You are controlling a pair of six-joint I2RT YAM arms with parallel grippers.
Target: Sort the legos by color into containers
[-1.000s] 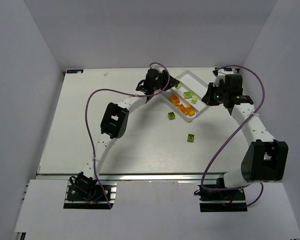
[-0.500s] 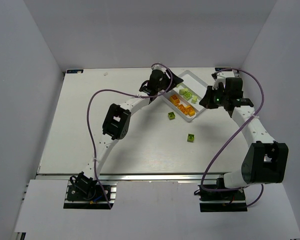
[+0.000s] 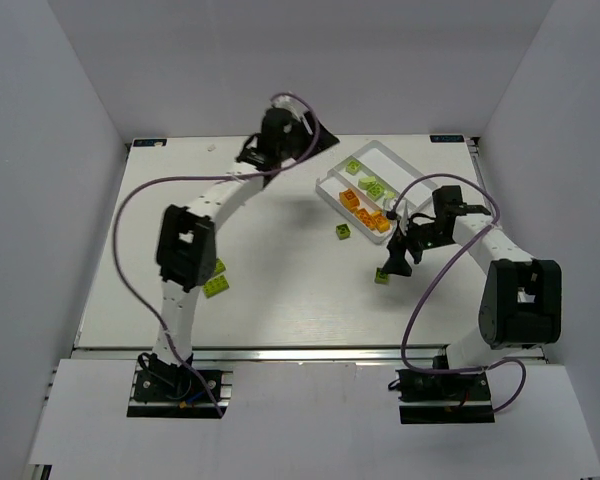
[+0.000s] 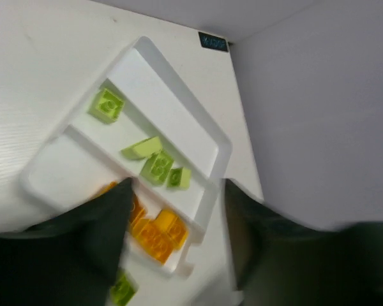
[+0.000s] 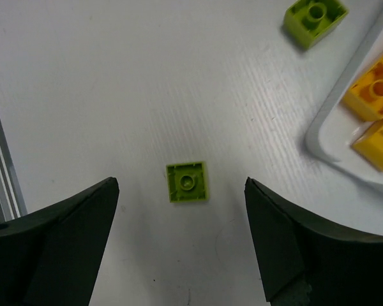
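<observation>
My right gripper (image 5: 182, 191) hangs over the table (image 5: 83, 76) with its fingers (image 5: 64, 236) spread wide and nothing in them. A single lime green brick (image 5: 187, 182) lies flat on the table, studs down, in the gap between them. It sits roughly midway between the two fingers and touches neither. In the overhead view that brick (image 3: 381, 275) is well clear of the tray (image 3: 380, 148).

I judge the brick to be light, hard and rigid, so it will not give under a squeeze. Its smooth plastic sides could let it slip or pop out if I catch it on a corner. I would close on two opposite flat sides, low on the body and above the studs. It lies a little askew to my fingers, so a small turn of the wrist looks wise first.

A second green brick (image 5: 314, 20) lies nearer the tray's rim (image 5: 319, 143), just beside the yellow-orange bricks (image 5: 370, 95) inside it.

My left gripper (image 4: 175, 191) is above the tray, its fingers parted and holding nothing. Below it, the green bricks (image 4: 156, 167) fill one long compartment and the orange ones (image 4: 156, 233) the next.
</observation>
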